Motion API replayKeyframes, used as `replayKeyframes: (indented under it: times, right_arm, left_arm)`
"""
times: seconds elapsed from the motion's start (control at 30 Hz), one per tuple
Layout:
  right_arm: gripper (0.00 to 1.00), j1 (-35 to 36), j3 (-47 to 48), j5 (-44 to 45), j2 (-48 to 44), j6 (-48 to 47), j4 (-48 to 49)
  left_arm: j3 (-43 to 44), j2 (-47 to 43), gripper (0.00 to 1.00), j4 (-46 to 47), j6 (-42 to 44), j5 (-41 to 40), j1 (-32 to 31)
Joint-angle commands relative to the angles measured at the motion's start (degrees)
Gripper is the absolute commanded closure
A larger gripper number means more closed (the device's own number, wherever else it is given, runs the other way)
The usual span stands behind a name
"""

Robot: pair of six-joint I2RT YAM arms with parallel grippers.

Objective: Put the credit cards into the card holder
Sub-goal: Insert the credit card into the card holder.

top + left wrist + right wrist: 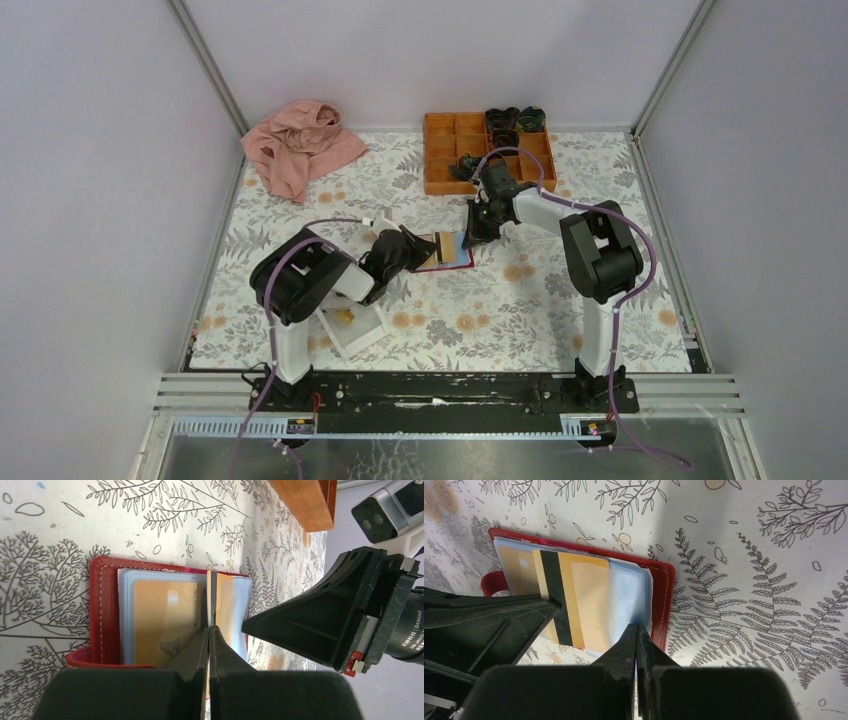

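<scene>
The card holder (455, 262) lies open on the floral mat, red cover (102, 605) down and pale blue sleeves up. My left gripper (209, 627) is shut on a golden credit card (210, 592), seen edge-on here. In the right wrist view that card (574, 600) shows its black stripe and lies partly inside a sleeve. Another card (160, 615) sits flat in the neighbouring sleeve. My right gripper (636, 626) is shut on the edge of a blue sleeve of the card holder (663, 595). From above, the left gripper (415, 250) and the right gripper (475, 235) meet over the holder.
An orange compartment box (450, 150) with dark items stands at the back, just behind the right arm. A pink cloth (300, 145) lies at the back left. A white tray (368, 328) near the left arm's base holds a golden card (343, 316).
</scene>
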Motion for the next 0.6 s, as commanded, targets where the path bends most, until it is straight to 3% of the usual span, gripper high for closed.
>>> replayKeyframes:
  times: [0.0, 0.57]
  right_arm:
    - [1.00, 0.7, -0.7, 4.8, 3.0, -1.9, -2.2]
    - [1.00, 0.6, -0.8, 4.7, 2.8, -1.4, -1.3]
  left_arm:
    - [1.6, 2.2, 1.00, -8.2, 3.8, 1.4, -0.3]
    - [5.9, 1.6, 1.00, -17.3, 8.4, 4.0, -3.3]
